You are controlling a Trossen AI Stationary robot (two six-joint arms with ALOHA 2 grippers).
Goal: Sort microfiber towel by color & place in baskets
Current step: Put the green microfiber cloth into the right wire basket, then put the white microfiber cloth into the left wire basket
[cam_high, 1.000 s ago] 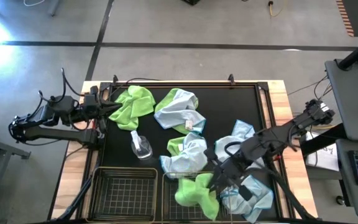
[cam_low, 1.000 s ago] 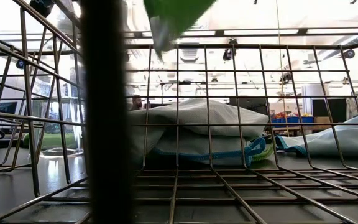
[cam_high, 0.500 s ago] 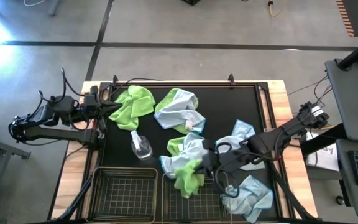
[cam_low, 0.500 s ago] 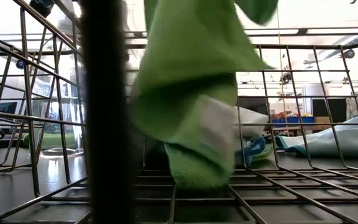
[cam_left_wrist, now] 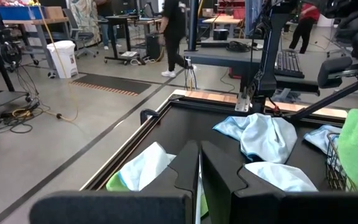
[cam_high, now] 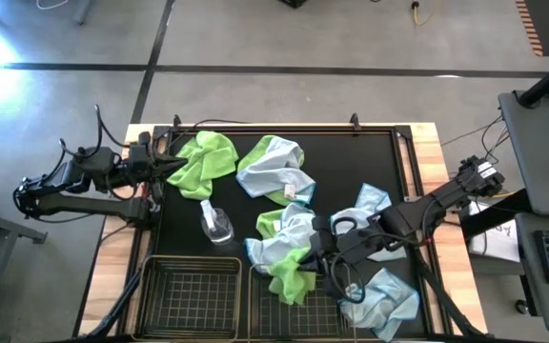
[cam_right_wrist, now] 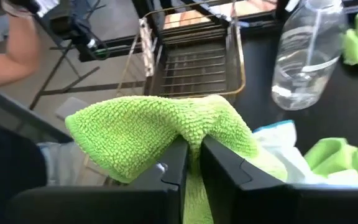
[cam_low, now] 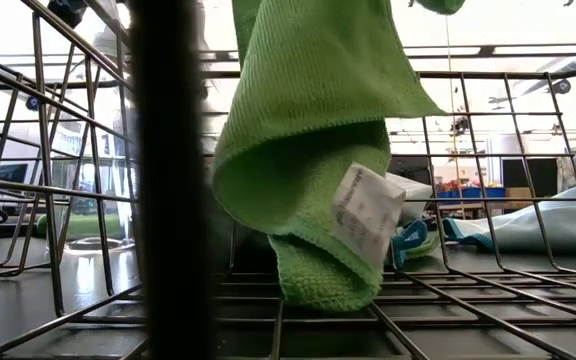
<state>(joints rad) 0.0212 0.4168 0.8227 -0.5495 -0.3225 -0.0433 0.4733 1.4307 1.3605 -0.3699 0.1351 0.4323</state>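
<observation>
My right gripper (cam_high: 316,255) stands over the far edge of the right-hand basket (cam_high: 263,316), shut on a lime green microfiber towel (cam_high: 292,273). In the low view this towel (cam_low: 308,150) hangs down inside the wire mesh, its white label showing. The left-hand basket (cam_high: 151,286) stands beside it. Loose on the mat lie a green towel (cam_high: 206,160), a light blue one (cam_high: 273,167), a blue and green heap (cam_high: 289,232) and further blue ones (cam_high: 370,205). My left gripper (cam_high: 174,164) waits shut at the far left (cam_left_wrist: 199,168). My right gripper pinches a bunched fold of the green towel (cam_right_wrist: 194,132) between its two fingers, which stand only a narrow slit apart. The fingers slant down from the table's right side. The towel hangs below them, and its lower end (cam_low: 323,290) rests on the basket's floor.
A clear spray bottle (cam_high: 215,225) stands on the mat just beyond the left basket. A blue towel (cam_high: 386,297) lies near the front right corner. A raised rim (cam_high: 284,127) frames the black mat. A person's arm (cam_right_wrist: 17,37) shows beyond the table.
My right gripper has sunk a little, gone toward the table's far-left and rolled at the wrist, still holding the green towel. The towel has come down from above the mesh into the basket, and its lower end now rests on the basket's floor.
</observation>
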